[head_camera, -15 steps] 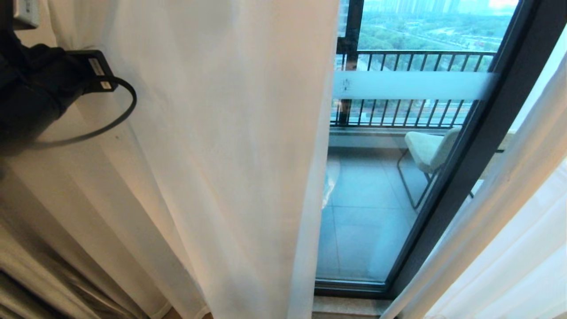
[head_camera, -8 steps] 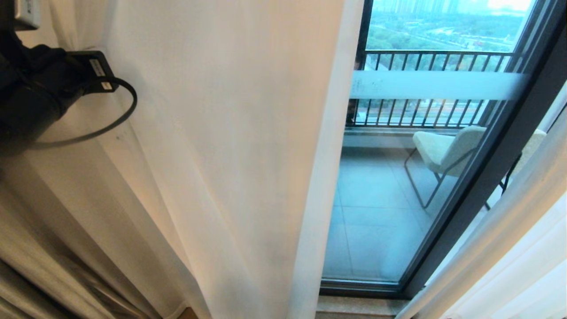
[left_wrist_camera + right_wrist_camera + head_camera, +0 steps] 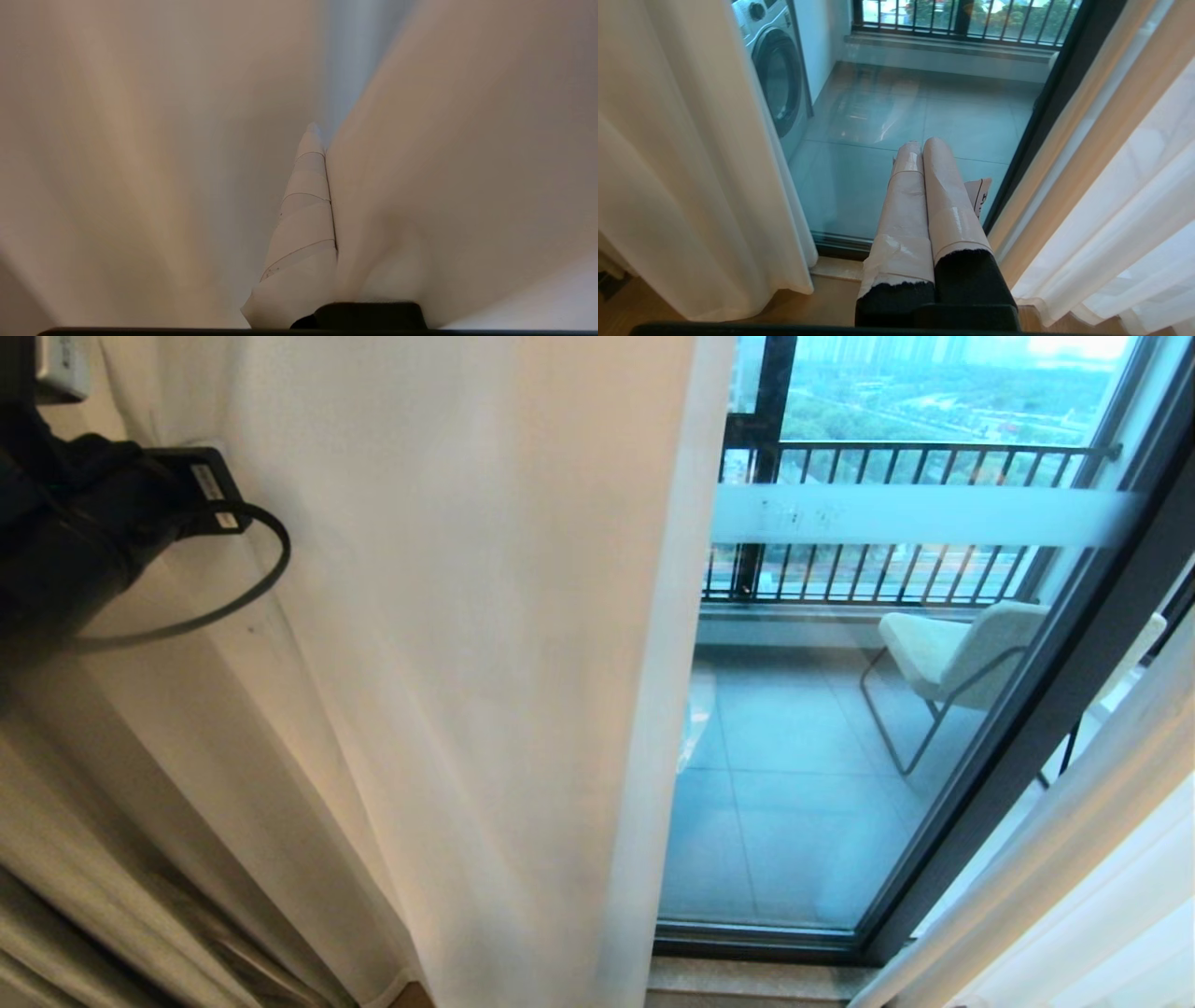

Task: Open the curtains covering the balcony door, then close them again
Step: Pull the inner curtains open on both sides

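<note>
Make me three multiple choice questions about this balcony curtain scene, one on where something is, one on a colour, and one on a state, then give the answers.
1. Where is the pale upholstered chair with the thin dark metal legs?
A. Indoors beside the robot
B. Out on the balcony behind the glass balcony door
C. Under the left curtain

2. What colour are the floor-length sheer curtains?
A. White
B. Dark blue
C. Red

3. What is the left gripper doing?
A. Open in free air
B. Shut on the curtain fabric
C. Gripping the door handle

Answers: 1 B, the head view shows the chair on the tiled balcony floor near the black-barred railing, seen through the glass. 2 A, both panels are see-through white. 3 B, the left wrist view shows its taped fingers closed with fabric folded against them. The right gripper is shut and holds nothing.
</note>
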You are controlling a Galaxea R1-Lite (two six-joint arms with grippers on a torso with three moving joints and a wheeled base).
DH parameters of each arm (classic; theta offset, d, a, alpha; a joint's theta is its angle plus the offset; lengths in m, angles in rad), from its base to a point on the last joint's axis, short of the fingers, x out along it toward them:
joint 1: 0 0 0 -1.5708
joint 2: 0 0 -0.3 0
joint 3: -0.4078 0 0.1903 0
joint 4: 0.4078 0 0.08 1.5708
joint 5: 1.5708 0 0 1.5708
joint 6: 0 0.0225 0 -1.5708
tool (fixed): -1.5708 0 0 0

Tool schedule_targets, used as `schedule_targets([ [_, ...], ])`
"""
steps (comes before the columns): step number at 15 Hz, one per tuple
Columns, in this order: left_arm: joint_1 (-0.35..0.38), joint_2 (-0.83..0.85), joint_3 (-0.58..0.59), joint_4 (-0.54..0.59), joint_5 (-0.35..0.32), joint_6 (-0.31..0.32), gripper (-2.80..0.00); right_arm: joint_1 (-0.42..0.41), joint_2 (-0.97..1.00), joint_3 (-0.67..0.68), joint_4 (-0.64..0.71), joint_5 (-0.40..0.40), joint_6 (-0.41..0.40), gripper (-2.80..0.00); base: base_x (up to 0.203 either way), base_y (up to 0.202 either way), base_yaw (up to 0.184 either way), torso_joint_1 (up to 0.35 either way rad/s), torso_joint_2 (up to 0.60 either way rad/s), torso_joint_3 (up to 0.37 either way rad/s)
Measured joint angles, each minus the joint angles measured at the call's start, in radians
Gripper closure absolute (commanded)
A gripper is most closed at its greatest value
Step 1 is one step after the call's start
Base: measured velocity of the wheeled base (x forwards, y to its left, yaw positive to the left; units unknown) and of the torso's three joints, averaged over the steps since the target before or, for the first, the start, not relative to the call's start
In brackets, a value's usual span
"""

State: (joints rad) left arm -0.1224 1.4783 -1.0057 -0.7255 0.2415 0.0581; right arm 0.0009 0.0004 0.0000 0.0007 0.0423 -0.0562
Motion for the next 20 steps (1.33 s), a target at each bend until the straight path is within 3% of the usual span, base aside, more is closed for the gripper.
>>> schedule_targets([
  [7,0.000,0.003,-0.009,0.014,0.002,0.000,0.00,0.000,0.000,0.000,0.001,0.000,0.000,0.00,0.000,0.000,0.000,0.000,0.00,0.000],
  [11,0.055,0.015,-0.094,0.034,0.009,-0.001,0.00,0.000,0.000,0.000,0.001,0.000,0.000,0.00,0.000,0.000,0.000,0.000,0.00,0.000],
  [13,0.091,0.035,-0.151,0.031,0.078,-0.002,0.00,-0.001,0.000,0.000,0.001,0.000,0.000,0.00,0.000,0.000,0.000,0.000,0.00,0.000],
  [15,0.135,0.059,-0.203,0.031,0.202,-0.008,0.00,-0.001,0.000,0.000,0.001,0.000,0.000,0.00,0.000,0.000,0.000,0.000,0.00,0.000],
  [17,0.188,0.076,-0.239,0.033,0.285,-0.025,0.00,-0.001,0.000,0.000,0.001,0.000,0.000,0.00,0.000,0.000,0.000,0.000,0.00,0.000],
  [20,0.285,0.100,-0.298,0.039,0.298,-0.073,0.00,-0.001,0.000,0.000,0.001,0.000,0.000,0.00,0.000,0.000,0.000,0.000,0.00,0.000],
])
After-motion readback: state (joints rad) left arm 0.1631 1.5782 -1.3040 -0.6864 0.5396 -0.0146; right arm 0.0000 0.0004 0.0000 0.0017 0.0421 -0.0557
